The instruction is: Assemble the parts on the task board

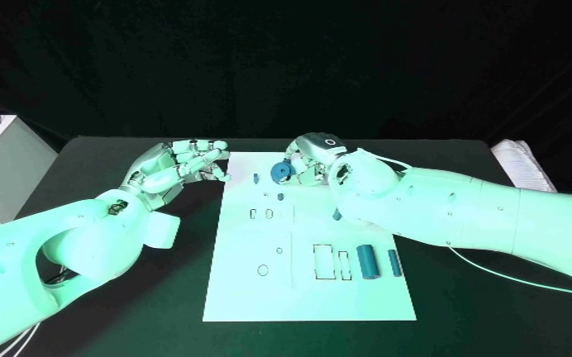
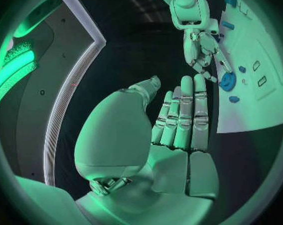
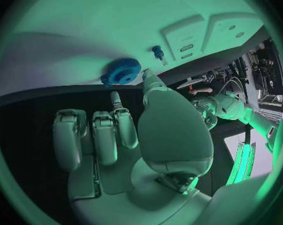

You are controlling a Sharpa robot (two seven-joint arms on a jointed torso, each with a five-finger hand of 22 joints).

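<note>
Near the far edge of the white task board [image 1: 245, 291], a round blue gear [image 1: 281, 172] sits on the plate, the right hand [image 1: 320, 159] poised just beside it with its fingertips [image 3: 149, 77] next to the toothed rim; whether they actually touch it cannot be told, and the other fingers hang apart, holding nothing. A small blue peg [image 1: 255, 178] stands just to the gear's left, and a small blue piece [image 1: 337, 215] lies toward the board's middle. Two blue cylinders [image 1: 369, 261] lie side by side near the board's right edge, beside rectangular slots. Off the board's far left corner, the left hand [image 1: 178, 164] hovers over the black table [image 1: 143, 291], fingers loosely extended, gripping nothing.
</note>
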